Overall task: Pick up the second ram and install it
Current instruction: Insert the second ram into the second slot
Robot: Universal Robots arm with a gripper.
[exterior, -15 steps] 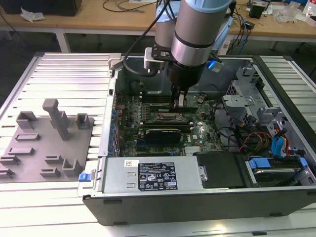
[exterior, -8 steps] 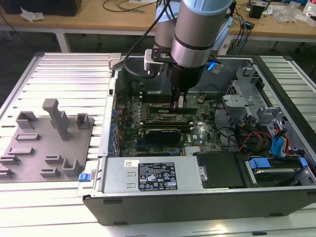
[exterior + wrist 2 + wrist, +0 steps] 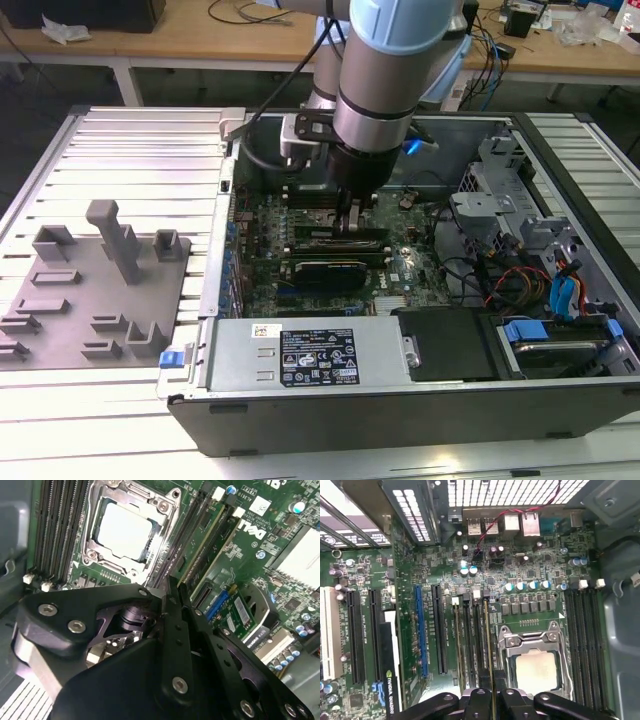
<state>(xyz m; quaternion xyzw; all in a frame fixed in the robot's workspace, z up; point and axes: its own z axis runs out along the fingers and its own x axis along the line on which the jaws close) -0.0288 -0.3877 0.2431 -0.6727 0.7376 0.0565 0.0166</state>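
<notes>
Second ram [image 3: 491, 645] seemingly in claw [image 3: 492, 696], beside CPU socket [image 3: 536, 667]

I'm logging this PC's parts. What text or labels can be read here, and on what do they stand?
Power supply label: dense print and symbols, too small to read.
Motherboard: white lettering and a white sticker, nothing I can quote with confidence.
Graphics card: white lettering, partly cut off.
The second ram, edge-on in the gripper: no print showing.
</notes>
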